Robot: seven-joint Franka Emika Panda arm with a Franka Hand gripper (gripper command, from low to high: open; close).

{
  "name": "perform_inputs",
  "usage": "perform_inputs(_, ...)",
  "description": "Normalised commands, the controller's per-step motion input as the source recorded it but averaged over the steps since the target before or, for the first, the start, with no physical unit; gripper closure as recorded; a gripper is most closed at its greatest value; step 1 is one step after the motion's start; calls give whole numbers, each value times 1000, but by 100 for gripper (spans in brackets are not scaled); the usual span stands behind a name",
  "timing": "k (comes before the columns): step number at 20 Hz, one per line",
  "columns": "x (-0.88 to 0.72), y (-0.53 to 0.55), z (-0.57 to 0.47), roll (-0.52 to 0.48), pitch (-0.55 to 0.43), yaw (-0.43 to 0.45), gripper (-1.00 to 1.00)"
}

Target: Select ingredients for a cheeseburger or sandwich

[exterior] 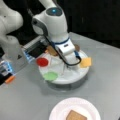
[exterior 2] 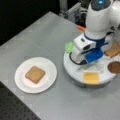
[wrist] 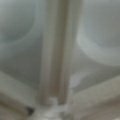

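Note:
The ingredients lie in a white segmented tray (exterior: 75, 79): a red disc (exterior: 42, 61), a green disc (exterior: 50, 75), a yellow cheese square (exterior: 85, 62), a toast square (exterior: 52, 50) and a brown patty (exterior 2: 114, 67). My gripper (exterior: 65, 66) points down into the tray's middle, between the green disc and the cheese, with its fingers hidden behind the wrist. The wrist view shows only the tray's dividers (wrist: 56, 50) from very close. As the sandwich, a single toast square (exterior 2: 35, 74) lies on the white plate (exterior 2: 21, 82).
The arm's base (exterior: 11, 47) stands at a front view's left, with a small orange object (exterior: 10, 79) beside it. A dark perforated surface (exterior 2: 15, 110) borders the grey table (exterior 2: 37, 37) at a front view's bottom left.

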Motion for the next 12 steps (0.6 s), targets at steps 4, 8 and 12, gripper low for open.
perform_inputs(4, -96, 223, -229, -30, 103, -93, -100)
perform_inputs(8, -133, 206, -87, -47, 139, -93, -100)
perform_inputs(12, -169, 167, 148, -82, 128, -65, -100)
